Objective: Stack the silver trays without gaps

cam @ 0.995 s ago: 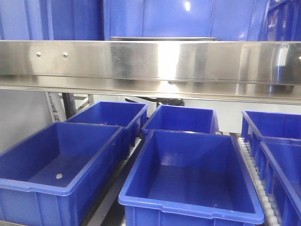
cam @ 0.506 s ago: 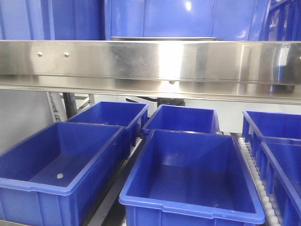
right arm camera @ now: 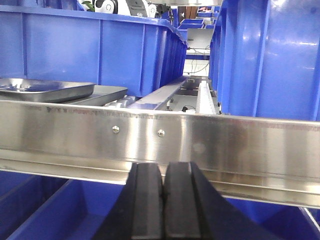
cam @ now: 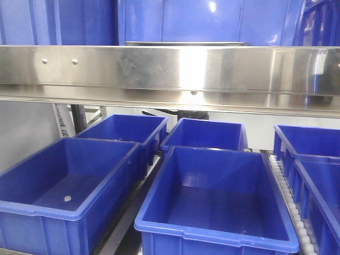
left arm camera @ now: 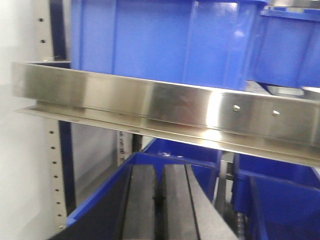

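From the front, only a thin edge of the silver trays (cam: 183,43) showed above the steel shelf beam (cam: 170,71), with open blue bins (cam: 215,199) below. The left wrist view showed the left gripper (left arm camera: 161,200) clenched under the beam, holding nothing. The right wrist view showed the right gripper (right arm camera: 164,200) also clenched and empty, and a tray (right arm camera: 45,90) lying on the shelf at far left, perhaps upon a second one.
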